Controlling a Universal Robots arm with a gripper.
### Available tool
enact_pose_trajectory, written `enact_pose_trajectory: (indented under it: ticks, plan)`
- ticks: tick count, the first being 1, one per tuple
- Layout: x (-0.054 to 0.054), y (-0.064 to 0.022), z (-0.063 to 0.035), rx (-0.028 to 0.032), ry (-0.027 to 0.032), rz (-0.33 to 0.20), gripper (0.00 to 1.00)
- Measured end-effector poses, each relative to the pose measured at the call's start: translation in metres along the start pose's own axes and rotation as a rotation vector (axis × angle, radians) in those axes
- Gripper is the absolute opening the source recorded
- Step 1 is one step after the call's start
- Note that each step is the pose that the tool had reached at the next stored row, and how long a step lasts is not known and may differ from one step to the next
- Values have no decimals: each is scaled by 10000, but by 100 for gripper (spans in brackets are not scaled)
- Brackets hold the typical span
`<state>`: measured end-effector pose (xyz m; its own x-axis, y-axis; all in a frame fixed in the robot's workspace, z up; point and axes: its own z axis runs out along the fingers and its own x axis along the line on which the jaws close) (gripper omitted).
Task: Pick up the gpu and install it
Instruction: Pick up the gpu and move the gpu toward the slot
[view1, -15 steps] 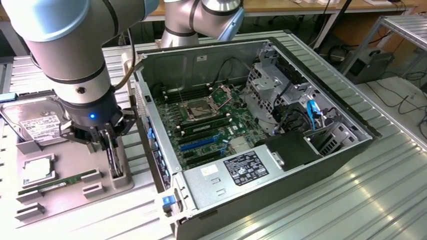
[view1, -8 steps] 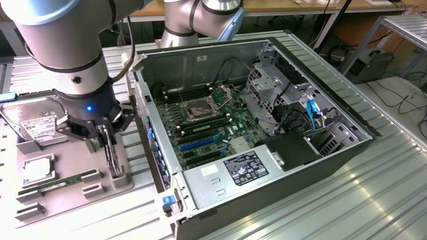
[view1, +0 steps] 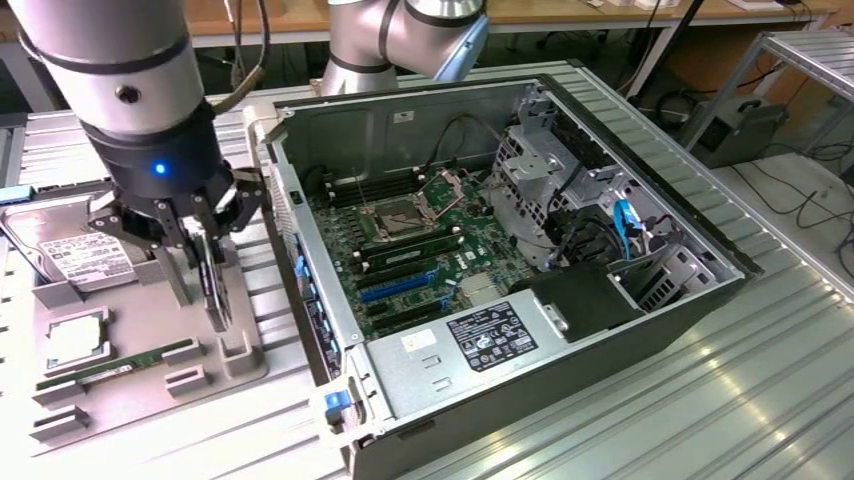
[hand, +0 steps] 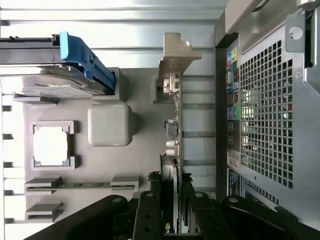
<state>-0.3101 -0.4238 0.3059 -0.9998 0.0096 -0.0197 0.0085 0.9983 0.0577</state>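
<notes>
The gpu (view1: 214, 295) is being gripped on edge by the fingers (hand: 149, 215), which are closed on its upper edge; it is held in the air above the grey rack (view1: 247, 365) on the desk (view1: 747, 400), beside the open case (view1: 334, 125). Its long axis is being presented straight out from the fingers toward the silver bracket (hand: 175, 60).

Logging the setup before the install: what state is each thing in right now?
gpu: upright on edge in the gripper, lifted clear of its tray holder
computer case: on its side, interior open
RAM stick: lying in tray slot
hard drive: resting in tray
</notes>
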Motion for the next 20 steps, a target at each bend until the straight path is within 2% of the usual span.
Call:
enact_pose_trajectory:
  ticks: [1, 7, 13, 16, 18, 20]
  plan:
    - [-5, 0, -71, -1, -1, 0, 26]
    - [-48, -29, -345, 0, 0, 0, 26]
    - [-148, -77, -622, -3, -1, -3, 26]
    - [-236, -110, -794, -7, 1, -7, 26]
    - [-355, -150, -948, -16, 16, -5, 26]
    - [-440, -173, -1040, -25, 29, -4, 26]
